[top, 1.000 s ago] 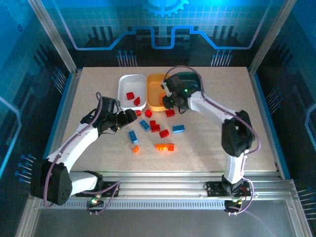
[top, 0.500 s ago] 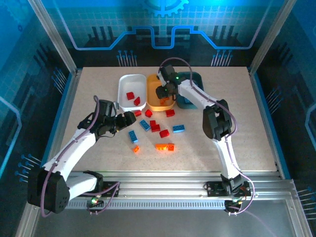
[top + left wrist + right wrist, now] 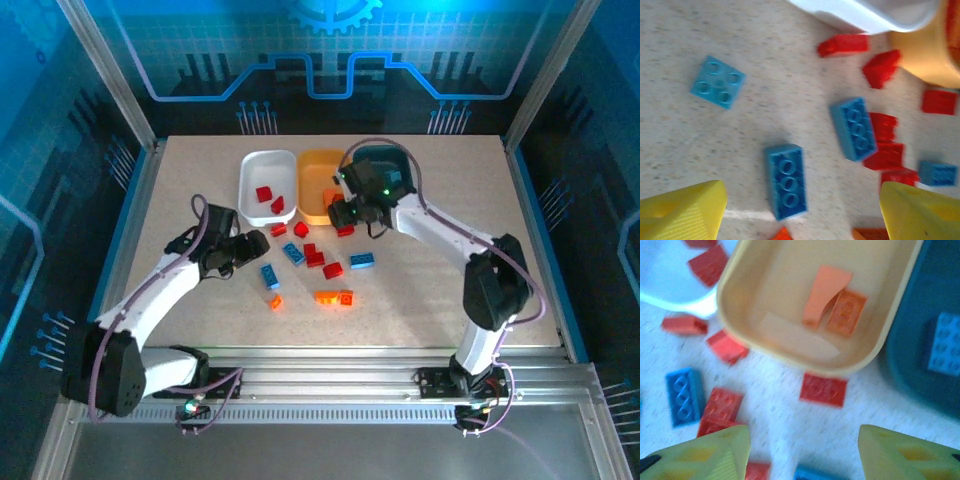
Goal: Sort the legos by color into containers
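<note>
My left gripper [image 3: 250, 244] hangs open over the loose legos; in the left wrist view its yellow fingers [image 3: 687, 212] flank a blue brick [image 3: 786, 182] on the table. My right gripper [image 3: 345, 213] is open and empty at the near rim of the orange-yellow tray [image 3: 312, 166], above a red brick [image 3: 823, 389]. That tray [image 3: 740, 277] holds two orange bricks [image 3: 846, 312]. The white tray [image 3: 248, 180] holds red bricks [image 3: 263, 194]. The teal tray [image 3: 912, 370], partly hidden by the right arm, holds a light blue brick [image 3: 944, 343].
Red [image 3: 315, 260], blue [image 3: 362, 261] and orange [image 3: 327, 296] bricks lie scattered mid-table between the arms. A blue square brick [image 3: 718, 88] lies left of the others. The three trays stand side by side at the back.
My right gripper has drawn back from over the orange-yellow tray to its near rim, jaws empty. The left gripper has barely shifted.
</note>
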{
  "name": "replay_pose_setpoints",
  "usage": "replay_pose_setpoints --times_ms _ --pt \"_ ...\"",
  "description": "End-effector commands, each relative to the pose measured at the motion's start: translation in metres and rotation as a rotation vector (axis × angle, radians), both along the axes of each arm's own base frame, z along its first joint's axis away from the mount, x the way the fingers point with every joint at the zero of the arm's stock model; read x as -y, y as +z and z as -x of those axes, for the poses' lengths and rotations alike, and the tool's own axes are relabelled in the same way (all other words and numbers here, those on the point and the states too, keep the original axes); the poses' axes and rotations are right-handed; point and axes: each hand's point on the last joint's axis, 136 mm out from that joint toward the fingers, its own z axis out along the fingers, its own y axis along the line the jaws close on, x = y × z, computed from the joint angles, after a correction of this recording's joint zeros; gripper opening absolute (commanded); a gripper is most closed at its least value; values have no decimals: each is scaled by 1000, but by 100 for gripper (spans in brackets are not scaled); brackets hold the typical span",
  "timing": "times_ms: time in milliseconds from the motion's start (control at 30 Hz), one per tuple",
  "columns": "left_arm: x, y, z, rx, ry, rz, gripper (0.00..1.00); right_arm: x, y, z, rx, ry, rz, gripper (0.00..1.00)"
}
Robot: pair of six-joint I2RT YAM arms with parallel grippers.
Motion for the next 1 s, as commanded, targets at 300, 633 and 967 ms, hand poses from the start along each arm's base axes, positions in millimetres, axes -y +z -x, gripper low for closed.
replay_pose_setpoints --times_ms 300,633,967 --pt "-31 -38 -29 -92 64 -219 77 42 -71 76 -152 -137 76 70" --pt "-8 -35 -15 -68 33 -63 77 23 -108 109 -330 -186 -123 73" --pt "-6 -1 -7 11 3 -39 79 22 -120 61 -286 -237 -54 73"
